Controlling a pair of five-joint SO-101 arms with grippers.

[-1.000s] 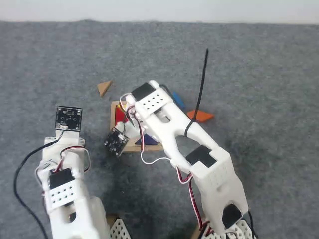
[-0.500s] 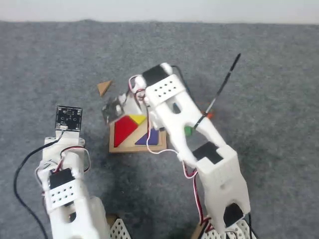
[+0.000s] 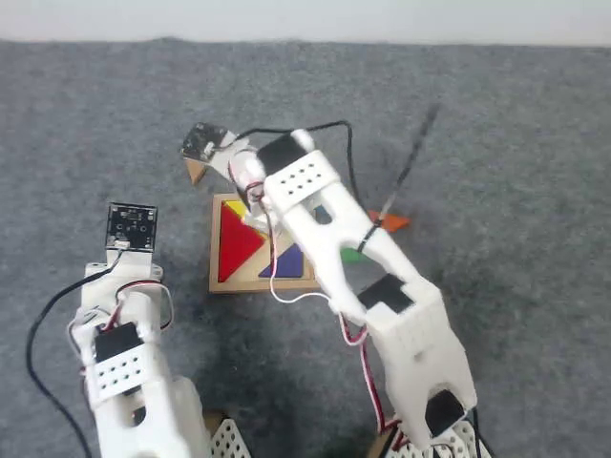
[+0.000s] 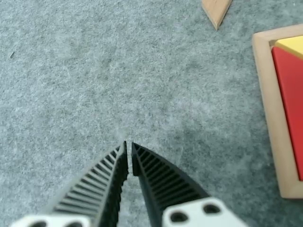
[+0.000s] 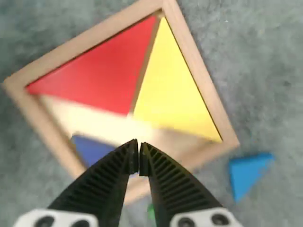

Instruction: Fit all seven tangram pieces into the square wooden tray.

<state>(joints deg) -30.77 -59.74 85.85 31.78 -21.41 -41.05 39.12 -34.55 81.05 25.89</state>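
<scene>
The right gripper [image 5: 138, 143] has its black ribbed fingers pressed together on nothing, over the bare floor of the square wooden tray [image 5: 202, 75], between a large red triangle [image 5: 102, 61], a large yellow triangle [image 5: 170, 94] and a dark blue piece [image 5: 92, 149] lying inside. A light blue triangle [image 5: 248, 172] lies on the grey carpet [image 5: 265, 47] just outside the rim. The left gripper [image 4: 129, 145], likewise closed and empty, hangs over carpet apart from the tray, a plain wooden triangle [image 4: 216, 9] beyond it

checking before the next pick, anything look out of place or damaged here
Nothing looks damaged. The tray holds the red triangle and yellow triangle, but the wooden triangle, orange piece, green piece and blue triangle lie loose on the carpet outside it.
</scene>
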